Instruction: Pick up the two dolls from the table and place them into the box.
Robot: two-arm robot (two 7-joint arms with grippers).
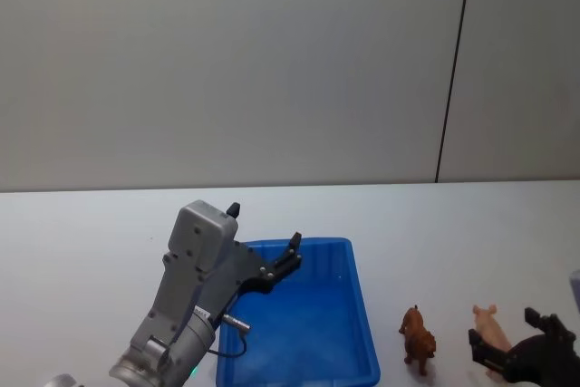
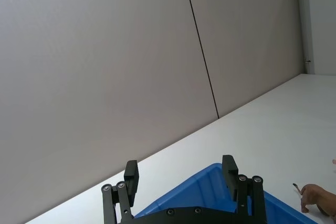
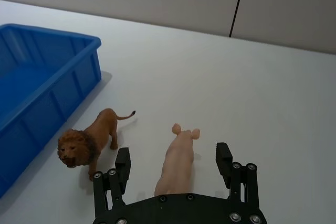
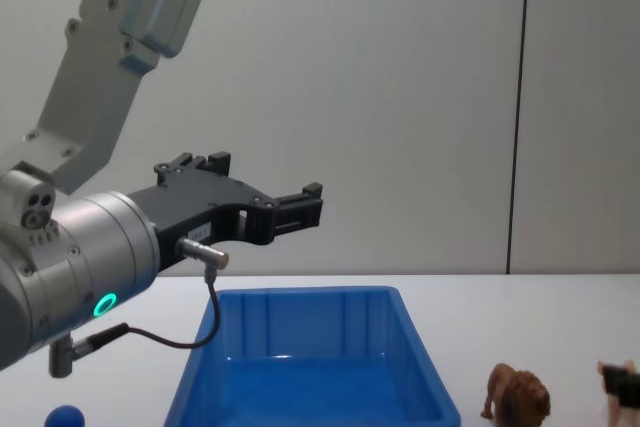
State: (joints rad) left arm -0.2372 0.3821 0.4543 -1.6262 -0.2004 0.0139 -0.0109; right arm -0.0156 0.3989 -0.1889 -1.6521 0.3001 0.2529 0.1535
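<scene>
Right gripper point(image 3: 173, 157) sits low over the table point(image 3: 273, 93) with its jaws released and spread wide. The pig point(image 3: 180, 150) lies lengthwise in the gap between them, apart from both fingers and not grasped. Just beside it, outside the jaws, the lion point(image 3: 89, 140) stands between the pig and the box point(image 3: 79, 72). Raised above the box's near left part, the left gripper point(image 1: 264, 227) hangs with parted, empty jaws.
</scene>
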